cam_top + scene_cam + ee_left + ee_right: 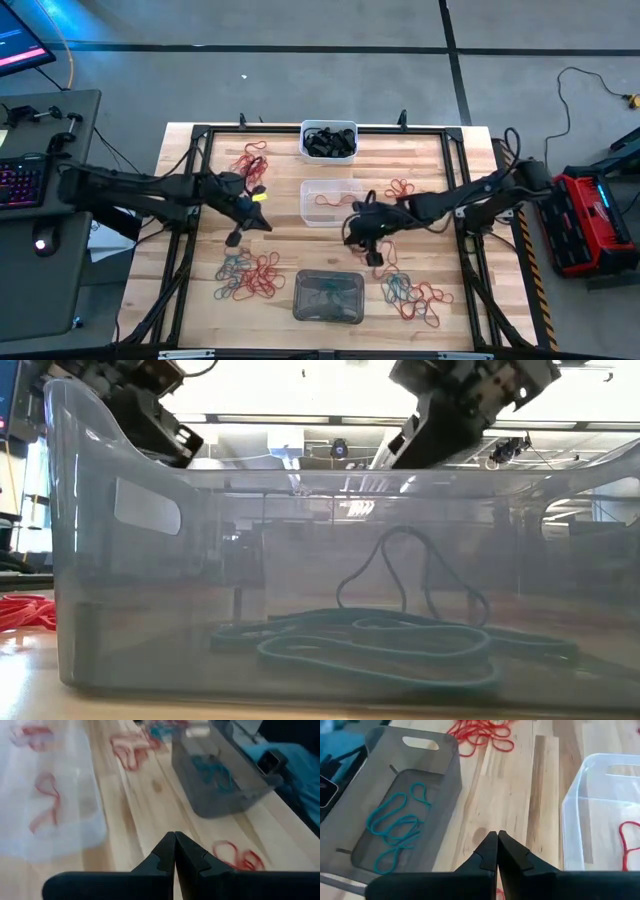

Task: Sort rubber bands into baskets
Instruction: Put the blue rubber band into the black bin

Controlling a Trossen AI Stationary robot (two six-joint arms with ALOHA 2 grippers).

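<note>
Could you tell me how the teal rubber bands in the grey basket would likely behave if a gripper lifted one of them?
The teal rubber bands look thin and lie in loose curls, so one would probably droop limply when lifted. They overlap in the grey basket, so a neighbour may well come along. One loop stands up off the floor in the low view, suggesting slight springiness.
</note>
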